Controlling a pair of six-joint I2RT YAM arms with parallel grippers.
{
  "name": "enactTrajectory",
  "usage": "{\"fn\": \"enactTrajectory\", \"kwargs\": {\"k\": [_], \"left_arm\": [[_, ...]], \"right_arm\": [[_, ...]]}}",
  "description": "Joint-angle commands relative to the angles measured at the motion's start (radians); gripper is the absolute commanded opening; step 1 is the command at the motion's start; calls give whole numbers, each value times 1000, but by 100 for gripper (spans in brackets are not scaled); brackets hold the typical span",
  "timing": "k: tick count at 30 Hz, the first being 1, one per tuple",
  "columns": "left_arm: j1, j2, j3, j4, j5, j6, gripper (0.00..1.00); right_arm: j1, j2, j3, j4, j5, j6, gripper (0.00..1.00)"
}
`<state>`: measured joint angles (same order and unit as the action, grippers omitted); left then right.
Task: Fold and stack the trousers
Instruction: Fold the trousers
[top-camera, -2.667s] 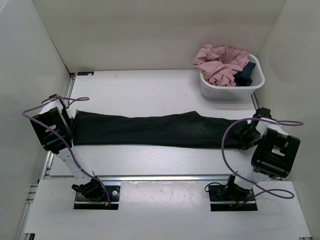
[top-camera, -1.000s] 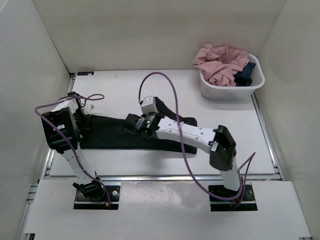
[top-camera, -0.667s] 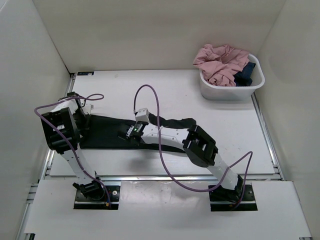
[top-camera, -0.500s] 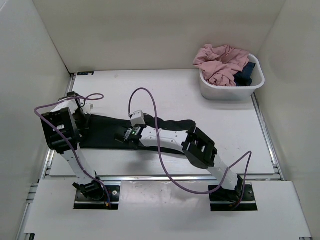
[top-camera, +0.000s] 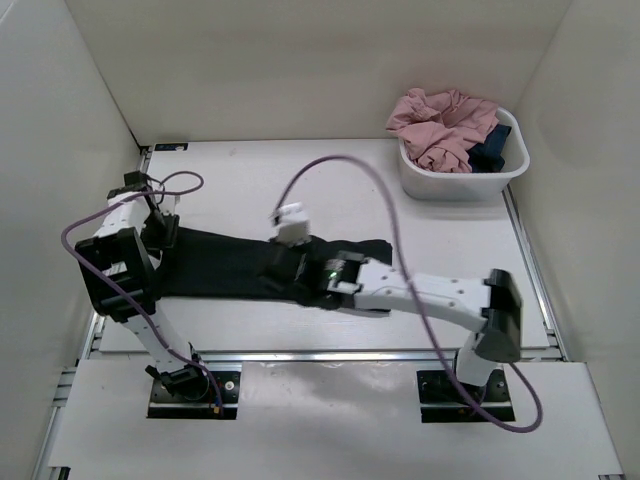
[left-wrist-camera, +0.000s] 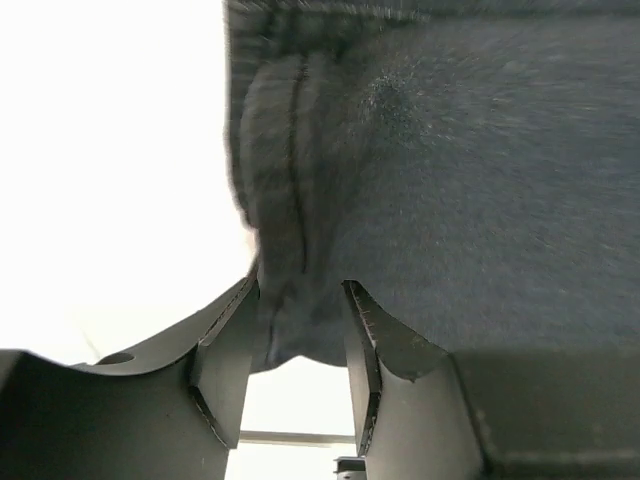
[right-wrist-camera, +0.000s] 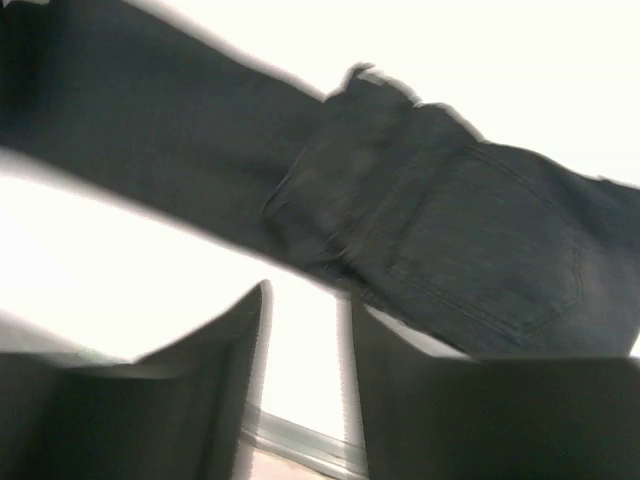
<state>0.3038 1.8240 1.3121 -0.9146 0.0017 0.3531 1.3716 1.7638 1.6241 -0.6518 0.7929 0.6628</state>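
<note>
Top external view gives us the trousers (top-camera: 225, 262) doubled over into a black band, well apart from the white tub (top-camera: 455, 178) and nearer the arms than it. The left gripper (top-camera: 160, 228) sits at the band's end farthest from the tub, its fingers apart above the cloth. It pinches nothing, so we judge it does not anchor that end. The right gripper (top-camera: 285, 272) hovers nearer the tub, fingers apart and empty, so the fold rests unaided.

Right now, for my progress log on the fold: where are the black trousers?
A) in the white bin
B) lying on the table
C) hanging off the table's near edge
B: the trousers lie on the table; the bin shows only a pink garment and a dark blue garment.
</note>
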Motion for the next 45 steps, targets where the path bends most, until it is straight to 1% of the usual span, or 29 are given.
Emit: {"fn": "enactTrajectory", "kwargs": {"k": [1, 2, 3, 4, 5, 7, 9, 10, 11, 12, 13, 14, 17, 18, 21, 23, 25, 27, 28, 29, 31, 32, 33, 35, 36, 38, 40, 42, 45], "left_arm": [[-5, -110, 79, -7, -2, 12, 51], [-5, -145, 93, -7, -2, 27, 51], [-5, -169, 107, -16, -2, 38, 51], [-5, -192, 125, -27, 38, 72, 54], [-5, -228, 168, -41, 61, 92, 58], [-37, -239, 226, -88, 131, 145, 62], [-83, -249, 303, -180, 173, 155, 62], [-112, -235, 320, -211, 204, 168, 62], [-183, -235, 320, -236, 278, 168, 62], [-227, -226, 320, -251, 322, 168, 62], [-274, -217, 297, -251, 355, 150, 62], [-369, -216, 280, -251, 429, 126, 62], [-491, -146, 236, -230, 567, 80, 62], [-552, -132, 210, -213, 586, 69, 62], [-647, -101, 153, -123, 586, 40, 61], [-683, -101, 121, -80, 575, 40, 61], [-726, -92, 60, -32, 529, 26, 61], [-755, -68, 12, -12, 453, 17, 61], [-779, -68, -43, 20, 364, 17, 59], [-788, -77, -74, 43, 325, 17, 57], [-816, -109, -135, 100, 259, 17, 57], [-827, -123, -178, 138, 250, 17, 57], [-836, -123, -189, 138, 250, 17, 57], [-859, -102, -189, 138, 250, 17, 57], [-859, -101, -189, 138, 250, 17, 57], [-859, -92, -200, 149, 250, 17, 57], [-859, -92, -200, 149, 250, 17, 57], [-859, -92, -200, 149, 250, 17, 57], [-859, -92, -200, 149, 250, 17, 57]], "right_arm": [[-136, -61, -102, -69, 65, 205, 32], [-169, -61, -143, -98, 45, 224, 10], [-221, -61, -168, -98, -7, 224, 4], [-239, -50, -193, -66, -35, 177, 0], [-268, -50, -219, -2, -65, 157, 0], [-293, -50, -309, 56, -147, 172, 0], [-334, -50, -381, 99, -204, 237, 0], [-350, -50, -465, 121, -231, 283, 0], [-364, -61, -519, 150, -265, 360, 0], [-384, -61, -574, 247, -332, 388, 0], [-384, -61, -622, 292, -362, 409, 0], [-397, -41, -668, 320, -391, 440, 0], [-408, 14, -643, 322, -425, 387, 0], [-408, 14, -609, 322, -414, 367, 0], [-408, -27, -586, 297, -376, 331, 0], [-408, -61, -555, 244, -319, 331, 0], [-408, -131, -544, 199, -275, 331, 0], [-408, -234, -556, 132, -186, 359, 12], [-408, -272, -567, 112, -154, 359, 19], [-408, -312, -581, 78, -129, 372, 34], [-457, -414, -648, 78, -116, 354, 46], [-536, -456, -683, 121, -229, 327, 52], [-589, -469, -723, 165, -329, 290, 66], [-726, -469, -829, 245, -507, 236, 75], [-750, -469, -855, 265, -577, 221, 81], [-786, -469, -907, 299, -605, 176, 86], [-822, -460, -944, 394, -682, 153, 89], [-822, -437, -987, 511, -769, 153, 90], [-822, -411, -1032, 579, -787, 153, 90]]}}
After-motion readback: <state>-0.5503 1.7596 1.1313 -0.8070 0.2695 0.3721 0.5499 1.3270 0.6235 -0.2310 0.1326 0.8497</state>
